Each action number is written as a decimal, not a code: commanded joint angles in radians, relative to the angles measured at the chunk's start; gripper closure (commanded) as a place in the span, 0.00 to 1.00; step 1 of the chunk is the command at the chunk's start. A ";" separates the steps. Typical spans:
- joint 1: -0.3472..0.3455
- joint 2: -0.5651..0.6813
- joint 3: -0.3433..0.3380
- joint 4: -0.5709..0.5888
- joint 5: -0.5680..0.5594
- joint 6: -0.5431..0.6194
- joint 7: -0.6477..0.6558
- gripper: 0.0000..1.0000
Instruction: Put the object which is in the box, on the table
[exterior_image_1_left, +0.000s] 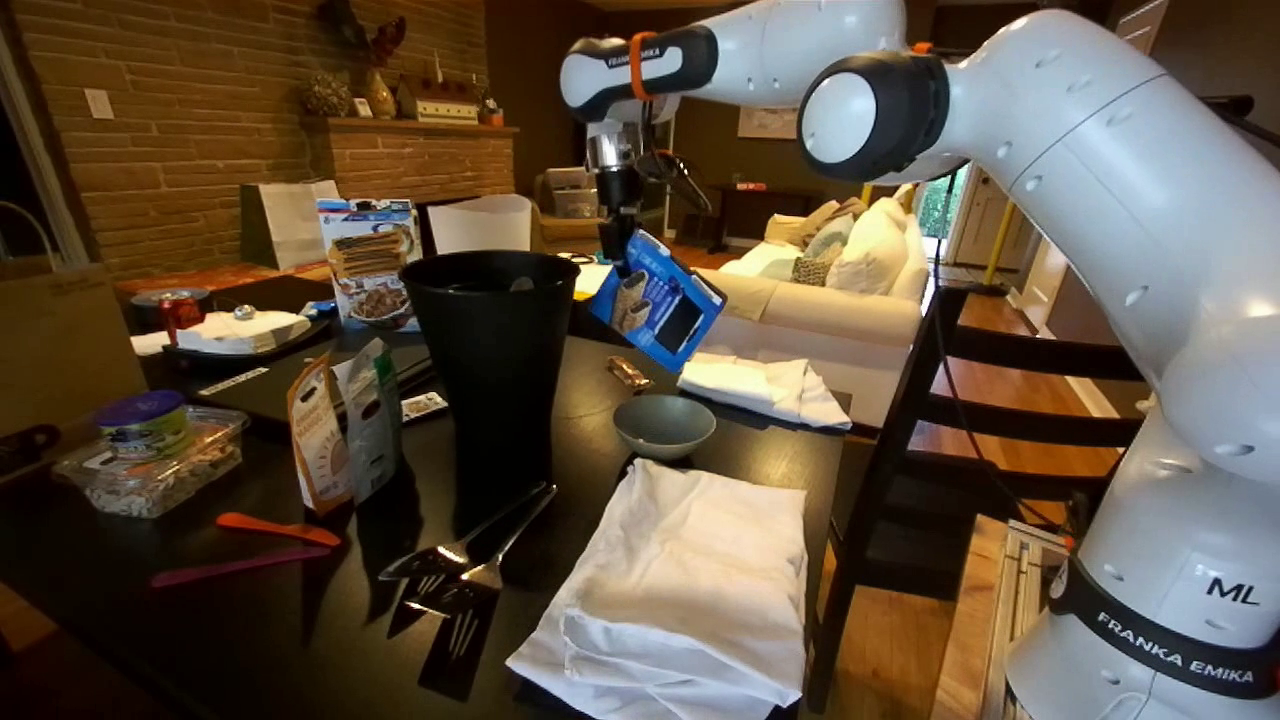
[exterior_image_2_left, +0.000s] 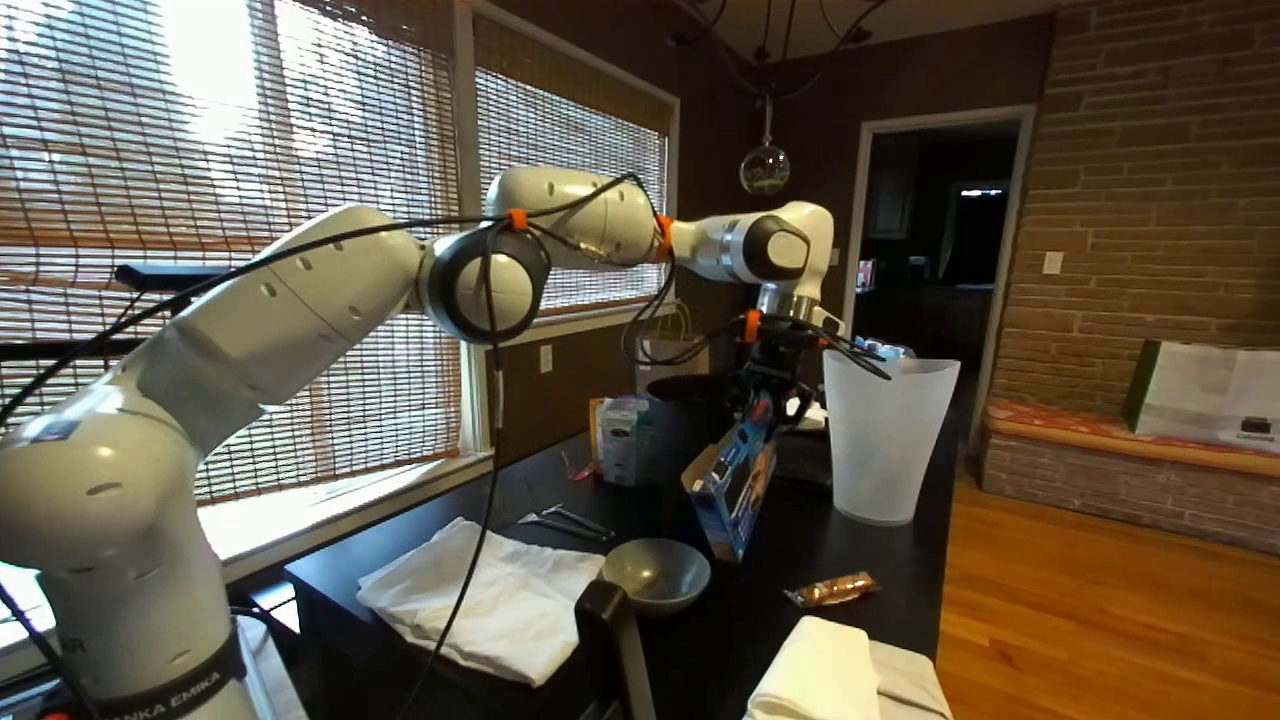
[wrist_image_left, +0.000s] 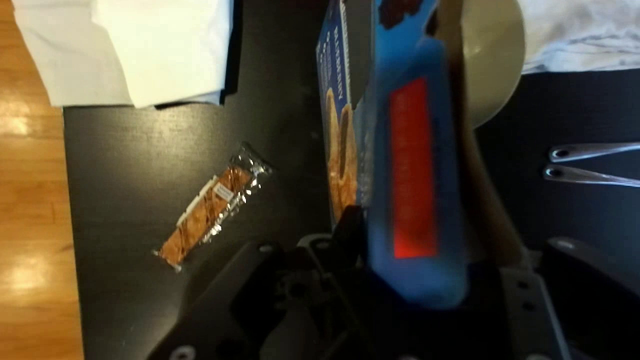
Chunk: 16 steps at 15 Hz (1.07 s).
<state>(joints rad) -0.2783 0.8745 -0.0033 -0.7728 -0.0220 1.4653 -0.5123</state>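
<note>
The bright-blue box (exterior_image_1_left: 655, 300) hangs tilted over the dark table (exterior_image_1_left: 340, 650), and my gripper (exterior_image_1_left: 618, 250) is shut on its upper part in both exterior views. In the wrist view the blue box (wrist_image_left: 415, 280) sits between the black fingers (wrist_image_left: 350, 225), its blurred flap with a red patch filling the gap. What lies inside the box, the object included, is hidden from these views. A wrapped bar (wrist_image_left: 207, 210) rests on the tabletop near the edge, apart from the gripper; in an exterior view this bar (exterior_image_2_left: 832, 590) lies below and beside the lifted box (exterior_image_2_left: 740, 480).
A grey bowl (exterior_image_2_left: 656, 572) stands close under the box. Tall bins, a black one (exterior_image_1_left: 490, 340) and a white one (exterior_image_2_left: 888, 440), rise near the gripper. Folded white cloths (exterior_image_1_left: 690, 590), metal servers (exterior_image_1_left: 480, 565) and snack pouches (exterior_image_1_left: 325, 440) also occupy the table.
</note>
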 joint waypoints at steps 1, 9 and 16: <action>-0.042 -0.176 0.059 -0.196 0.072 0.122 -0.109 0.91; -0.159 -0.421 0.164 -0.530 0.303 0.189 -0.402 0.91; -0.140 -0.637 0.073 -0.839 0.421 0.257 -0.524 0.91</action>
<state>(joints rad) -0.4396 0.3799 0.1294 -1.4212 0.3138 1.6807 -0.9561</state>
